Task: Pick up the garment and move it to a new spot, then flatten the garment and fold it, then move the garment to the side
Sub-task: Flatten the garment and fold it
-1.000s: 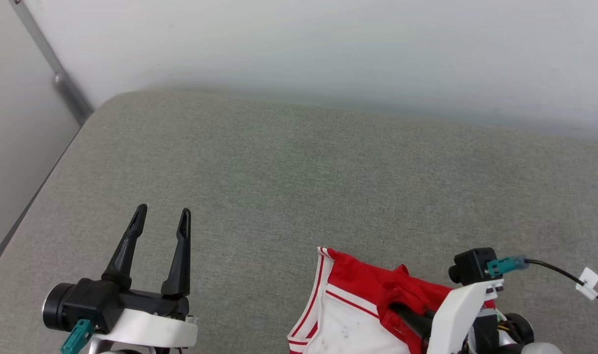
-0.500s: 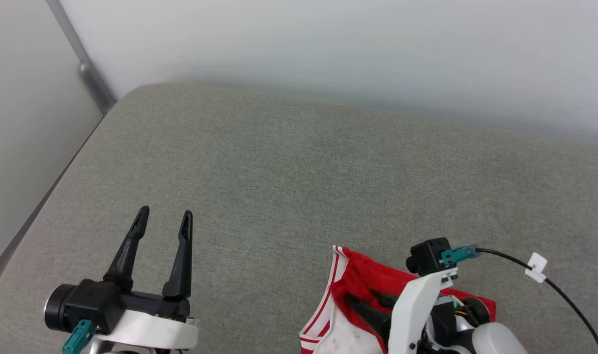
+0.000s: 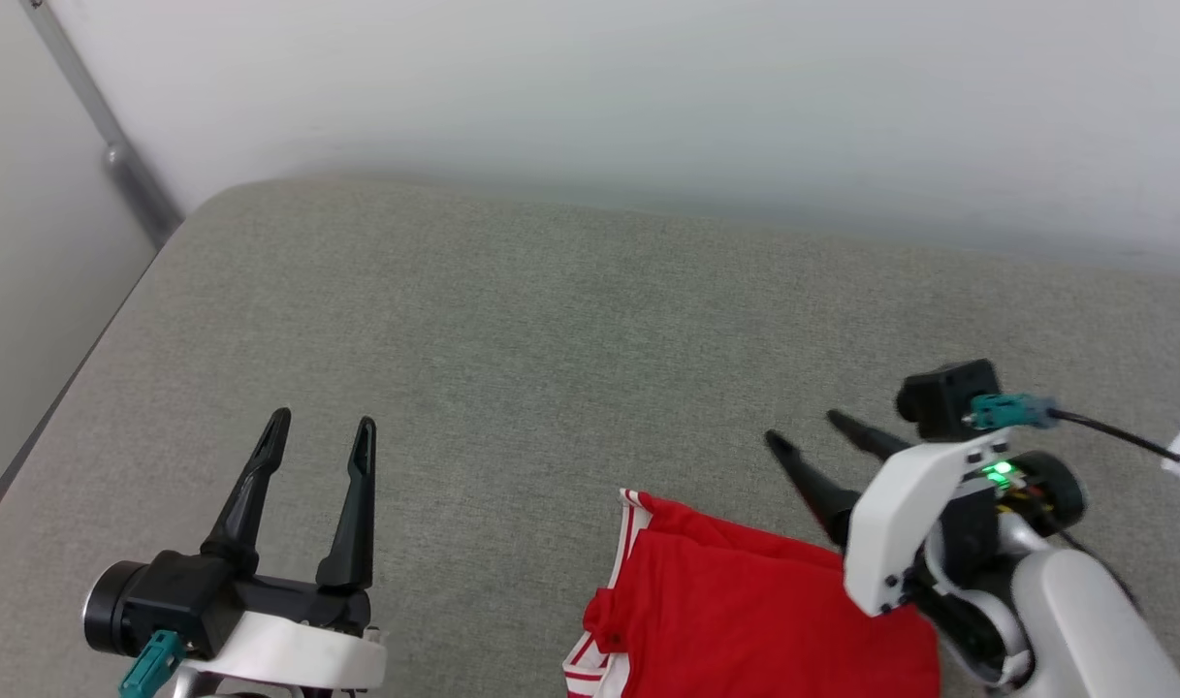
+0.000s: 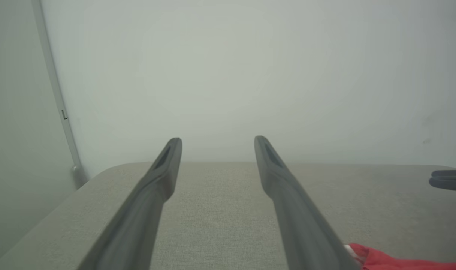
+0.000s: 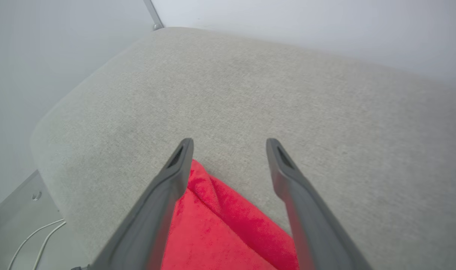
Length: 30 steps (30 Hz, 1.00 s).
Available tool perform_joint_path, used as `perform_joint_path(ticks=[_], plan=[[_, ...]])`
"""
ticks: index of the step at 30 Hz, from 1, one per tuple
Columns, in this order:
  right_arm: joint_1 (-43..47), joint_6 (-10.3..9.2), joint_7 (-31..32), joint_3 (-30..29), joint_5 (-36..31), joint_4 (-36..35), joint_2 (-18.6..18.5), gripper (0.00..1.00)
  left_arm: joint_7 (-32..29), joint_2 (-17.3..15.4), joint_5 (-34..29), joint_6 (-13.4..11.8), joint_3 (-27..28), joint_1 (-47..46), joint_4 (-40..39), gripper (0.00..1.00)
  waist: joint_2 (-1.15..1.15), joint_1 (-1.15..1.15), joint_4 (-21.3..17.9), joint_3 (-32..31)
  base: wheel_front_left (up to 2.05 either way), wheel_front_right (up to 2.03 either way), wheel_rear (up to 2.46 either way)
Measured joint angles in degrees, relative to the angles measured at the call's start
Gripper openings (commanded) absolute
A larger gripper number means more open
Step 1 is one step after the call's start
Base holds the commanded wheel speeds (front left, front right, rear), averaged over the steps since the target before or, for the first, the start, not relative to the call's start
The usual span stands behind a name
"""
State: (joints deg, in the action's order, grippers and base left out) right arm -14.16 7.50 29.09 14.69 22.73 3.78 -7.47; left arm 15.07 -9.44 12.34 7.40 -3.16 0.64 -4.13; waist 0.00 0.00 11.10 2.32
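Note:
The garment [image 3: 745, 620] lies folded on the grey cushion at the bottom of the head view, red side up, with a striped red-and-white edge at its left. My right gripper [image 3: 805, 429] hovers just above and beyond its far right corner, open, nothing between the fingers. The right wrist view shows the red cloth [image 5: 220, 225] below and between the two spread fingers, apart from them. My left gripper [image 3: 320, 427] stands open at the lower left, well clear of the cloth; a red corner of the garment [image 4: 392, 258] shows at the bottom right of its wrist view.
The grey upholstered surface [image 3: 551, 339] stretches back to a pale wall [image 3: 648, 97]. Its left edge drops off beside a metal rail [image 3: 114, 155]. White cables lie on the floor [image 5: 33, 236] below that edge in the right wrist view.
My right gripper has opened, let go of the garment and risen away from it. A red flap now covers the white part. The head camera swung a little and came back.

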Motion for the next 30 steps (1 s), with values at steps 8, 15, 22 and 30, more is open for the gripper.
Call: perform_joint_path(ticks=[8,15,22,30], plan=[[0.4,-0.01,-12.9,-9.8,-7.1,-2.4,-10.6,1.0,0.0,0.4,-0.1,0.0,0.3,0.0,-0.4,1.0,0.0,0.0,-2.7,0.0,0.0,0.0,0.0],[7.9,0.0,-22.8,-19.9,-8.7,-7.7,-9.9,1.0,0.0,0.5,0.0,0.0,0.5,0.1,-0.6,1.0,0.0,0.0,-4.2,1.0,0.0,0.0,0.0],[14.8,0.0,-31.0,-23.4,-11.7,-14.3,-3.8,1.0,0.0,0.4,0.2,0.0,0.2,0.1,-0.5,1.0,0.0,0.0,-4.9,1.8,0.0,0.0,0.0],[18.3,0.0,-35.6,-23.3,-13.4,-16.4,0.8,1.0,0.0,0.5,0.0,0.0,-0.5,0.1,-0.1,1.0,0.0,0.0,-4.9,1.9,0.0,0.0,0.0]])
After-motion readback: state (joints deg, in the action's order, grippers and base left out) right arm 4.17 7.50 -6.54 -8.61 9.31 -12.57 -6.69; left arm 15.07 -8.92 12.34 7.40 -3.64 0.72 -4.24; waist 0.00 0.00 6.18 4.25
